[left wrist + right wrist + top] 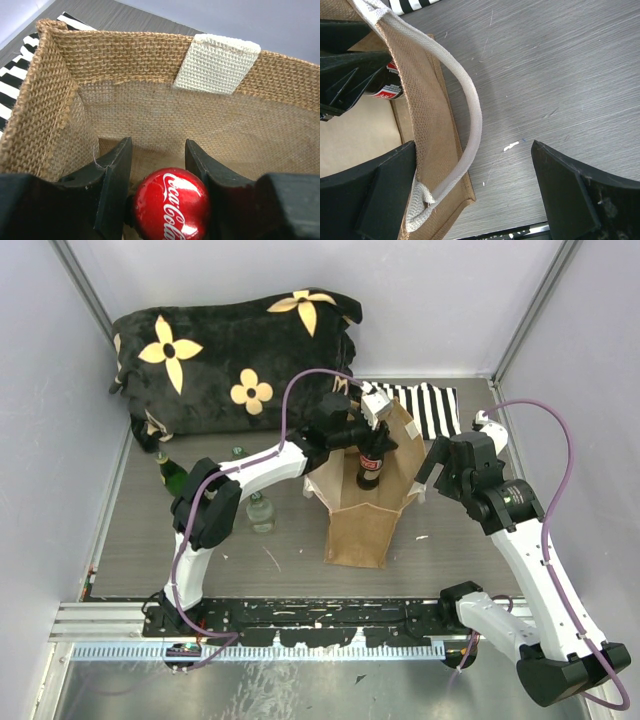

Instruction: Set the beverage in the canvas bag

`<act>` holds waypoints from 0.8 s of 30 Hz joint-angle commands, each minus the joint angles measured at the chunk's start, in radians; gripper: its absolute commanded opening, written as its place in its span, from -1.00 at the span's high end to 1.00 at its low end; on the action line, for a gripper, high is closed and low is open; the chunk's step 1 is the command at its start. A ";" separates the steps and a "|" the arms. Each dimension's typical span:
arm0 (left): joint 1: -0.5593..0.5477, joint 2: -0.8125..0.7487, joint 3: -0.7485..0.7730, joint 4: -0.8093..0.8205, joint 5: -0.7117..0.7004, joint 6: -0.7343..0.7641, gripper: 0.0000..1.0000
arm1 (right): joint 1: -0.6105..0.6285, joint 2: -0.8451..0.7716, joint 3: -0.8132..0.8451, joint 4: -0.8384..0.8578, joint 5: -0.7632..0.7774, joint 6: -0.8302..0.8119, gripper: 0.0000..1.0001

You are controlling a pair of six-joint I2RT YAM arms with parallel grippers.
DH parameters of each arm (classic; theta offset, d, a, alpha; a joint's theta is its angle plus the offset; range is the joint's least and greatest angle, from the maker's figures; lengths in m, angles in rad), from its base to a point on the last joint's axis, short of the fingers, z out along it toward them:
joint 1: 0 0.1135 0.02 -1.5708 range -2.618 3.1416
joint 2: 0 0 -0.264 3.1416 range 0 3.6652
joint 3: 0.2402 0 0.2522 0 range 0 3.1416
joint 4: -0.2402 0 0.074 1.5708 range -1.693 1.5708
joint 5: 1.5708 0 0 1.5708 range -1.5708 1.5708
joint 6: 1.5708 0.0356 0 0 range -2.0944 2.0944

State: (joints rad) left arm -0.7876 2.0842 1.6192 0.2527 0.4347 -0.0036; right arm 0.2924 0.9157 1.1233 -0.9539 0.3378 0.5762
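Observation:
The canvas bag stands open mid-table, tan with a cream handle. My left gripper is over its mouth, shut on a dark cola bottle that stands inside the bag. In the left wrist view the bottle's red cap sits between my fingers, with the bag's inner wall behind it. My right gripper is open at the bag's right rim. In the right wrist view it straddles the bag wall and the cream handle without gripping them.
A black cushion with yellow flowers lies at the back. A black-and-white striped cloth lies behind the bag. A green bottle and a clear bottle stand left of the bag, near my left arm.

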 commanded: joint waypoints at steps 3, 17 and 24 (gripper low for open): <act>-0.018 -0.049 0.009 0.151 -0.007 0.003 0.91 | -0.002 -0.022 0.018 0.006 0.018 -0.001 -1.00; -0.021 -0.141 -0.023 0.133 -0.011 -0.022 -0.73 | -0.002 -0.001 0.020 0.024 0.006 -0.007 -1.00; 0.020 -0.312 0.025 -0.024 -0.054 -0.074 -0.83 | -0.002 0.002 0.012 0.041 0.003 -0.009 -1.00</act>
State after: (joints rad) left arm -0.8005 1.9121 1.6100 0.3042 0.4107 -0.0338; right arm 0.2924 0.9169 1.1229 -0.9596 0.3351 0.5743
